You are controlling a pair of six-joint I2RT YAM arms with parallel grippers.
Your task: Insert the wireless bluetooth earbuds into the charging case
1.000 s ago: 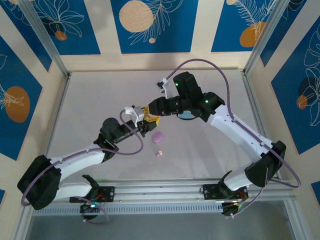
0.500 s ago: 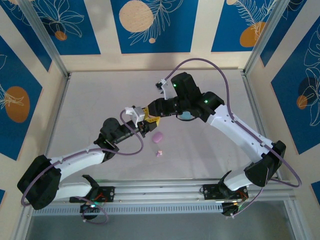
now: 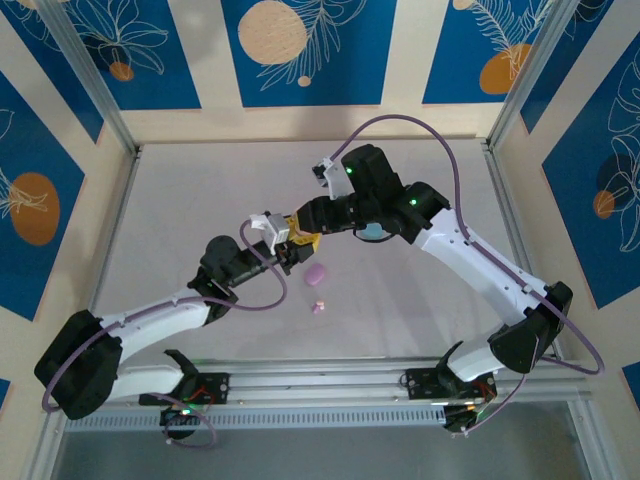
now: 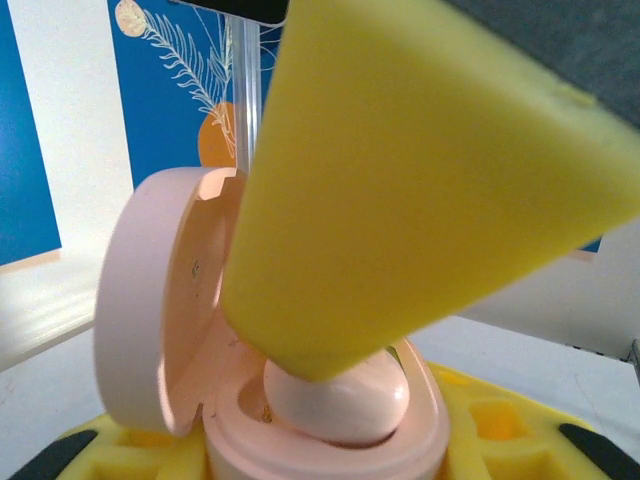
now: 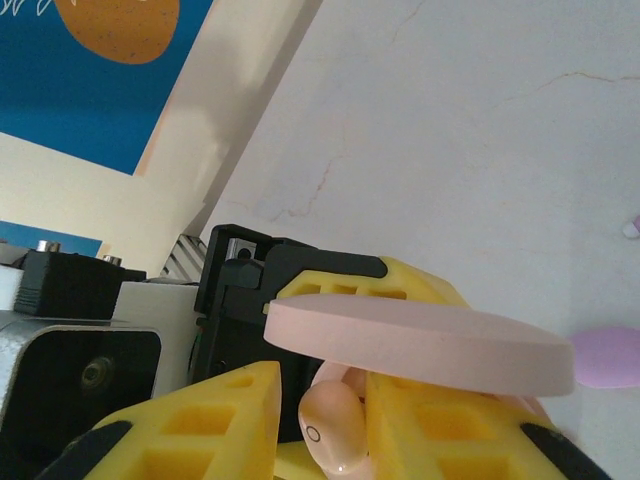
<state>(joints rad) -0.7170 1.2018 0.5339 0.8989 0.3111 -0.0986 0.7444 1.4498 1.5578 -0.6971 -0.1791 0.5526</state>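
Compared with one second ago, both arms hold nearly the same pose over mid-table. The left gripper [image 3: 296, 247] grasps the open pink charging case [image 4: 150, 300]. A pink earbud [image 5: 335, 428] sits at the case's well between the fingers of the right gripper [image 3: 310, 228]. Whether those fingers clamp it or have released it cannot be told. The purple case [image 3: 317, 272] and the pink nub [image 3: 319, 307] lie unmoved on the pale table [image 3: 200, 200]. The walls are beige with blue panels [image 3: 300, 50].

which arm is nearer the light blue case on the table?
Right. The right arm overhangs the light blue case, partly covering it; the left tool is off to its left, gripping the open pink case.
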